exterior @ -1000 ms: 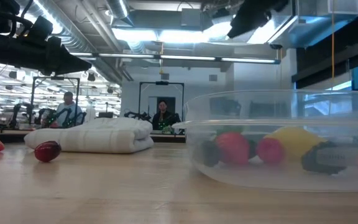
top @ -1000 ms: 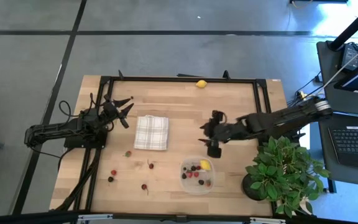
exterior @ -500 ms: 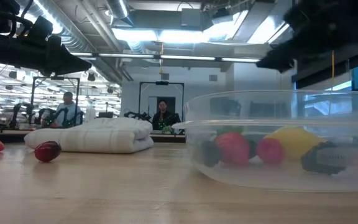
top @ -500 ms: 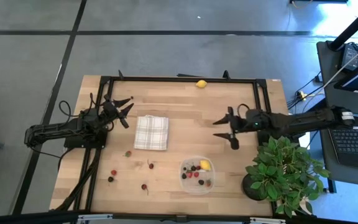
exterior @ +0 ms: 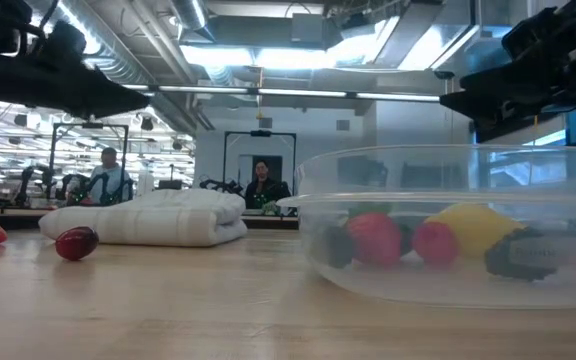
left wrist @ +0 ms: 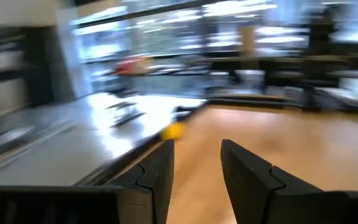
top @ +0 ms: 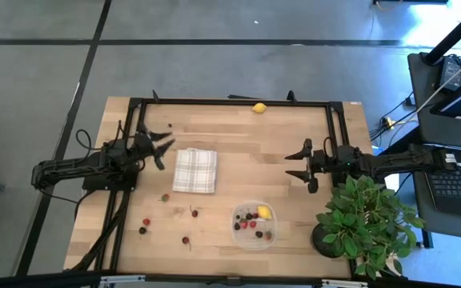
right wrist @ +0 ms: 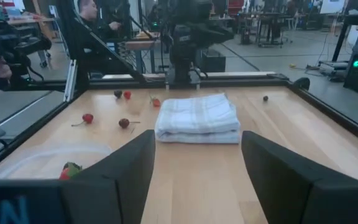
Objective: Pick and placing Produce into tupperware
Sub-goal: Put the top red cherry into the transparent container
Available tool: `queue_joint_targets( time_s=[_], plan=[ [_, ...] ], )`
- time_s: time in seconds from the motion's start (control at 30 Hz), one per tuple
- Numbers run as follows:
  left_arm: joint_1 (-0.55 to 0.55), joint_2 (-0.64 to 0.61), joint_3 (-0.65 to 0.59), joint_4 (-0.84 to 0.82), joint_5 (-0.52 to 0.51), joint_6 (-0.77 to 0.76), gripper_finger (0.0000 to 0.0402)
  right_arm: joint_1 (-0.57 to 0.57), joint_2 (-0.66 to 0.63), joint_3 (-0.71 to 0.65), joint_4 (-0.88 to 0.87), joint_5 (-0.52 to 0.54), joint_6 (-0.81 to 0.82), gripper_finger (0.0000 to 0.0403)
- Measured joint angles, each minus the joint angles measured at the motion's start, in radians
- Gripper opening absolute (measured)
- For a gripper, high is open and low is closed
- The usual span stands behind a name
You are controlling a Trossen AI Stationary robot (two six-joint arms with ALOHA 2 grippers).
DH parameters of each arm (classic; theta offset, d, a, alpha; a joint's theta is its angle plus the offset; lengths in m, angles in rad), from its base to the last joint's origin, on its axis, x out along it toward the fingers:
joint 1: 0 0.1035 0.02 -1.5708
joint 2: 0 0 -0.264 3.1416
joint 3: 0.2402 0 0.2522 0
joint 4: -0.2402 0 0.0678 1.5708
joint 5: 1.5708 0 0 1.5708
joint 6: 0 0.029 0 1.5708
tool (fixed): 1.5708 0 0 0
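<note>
Tupperware (top: 254, 226): clear, shallow, rounded-square container on the wooden desk (top: 238, 136), near its front edge, below and short of the right jaws, close to the potted plant (top: 364, 216). Contents: one yellow lemon-like fruit (top: 264, 212) with several red and dark berries (top: 246, 223).

Loose produce: a second lemon (top: 259, 108) at the far edge of the desk, well apart from both jaws; four or five small berries (top: 145, 222) scattered on the desk in front of the left jaws, between the folded cloth and the front edge.

Checked cloth (top: 195, 170): folded, flat on the desk, just beside the left jaws and between the two arms.

Right gripper (top: 301, 166): above the desk, beyond the tupperware, jaws standing apart, nothing between them.

Left gripper (top: 163, 150): at the left side of the desk, jaws partly apart, empty, pointing past the far side of the cloth.

Background: people seated in the room beyond the desk.
</note>
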Motion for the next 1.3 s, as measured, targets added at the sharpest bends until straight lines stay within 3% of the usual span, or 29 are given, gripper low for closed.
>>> queue_joint_targets(
  time_s=[0.13,0.27,0.4,0.53,0.9,1.13,1.3],
  plan=[
    [-0.001,0.0,0.0,0.0,0.277,0.055,0.0126,0.0,-0.001,-0.001,0.0,0.0,-0.002,0.0241],
    [-0.025,0.011,0.046,-0.052,0.319,0.057,0.0126,0.0,-0.001,-0.001,0.0,0.024,-0.006,0.0241],
    [-0.065,0.075,0.161,-0.222,0.318,0.068,0.0126,0.0,-0.001,-0.001,-0.003,0.078,-0.029,0.0241],
    [-0.123,0.214,0.264,-0.318,0.294,0.054,0.0126,0.0,-0.001,-0.001,-0.003,0.124,-0.055,0.0241],
    [-0.391,0.734,0.383,-0.264,0.156,-0.052,0.0126,0.0,0.0,-0.001,-0.004,0.171,-0.061,0.0241],
    [-0.615,0.98,0.543,-0.241,-0.011,-0.135,0.0126,0.0,0.0,-0.001,-0.032,0.171,-0.061,0.0241],
    [-0.711,1.125,0.643,-0.241,-0.024,-0.201,0.0126,0.0,0.0,-0.001,-0.09,0.172,-0.056,0.0241]
  ],
)
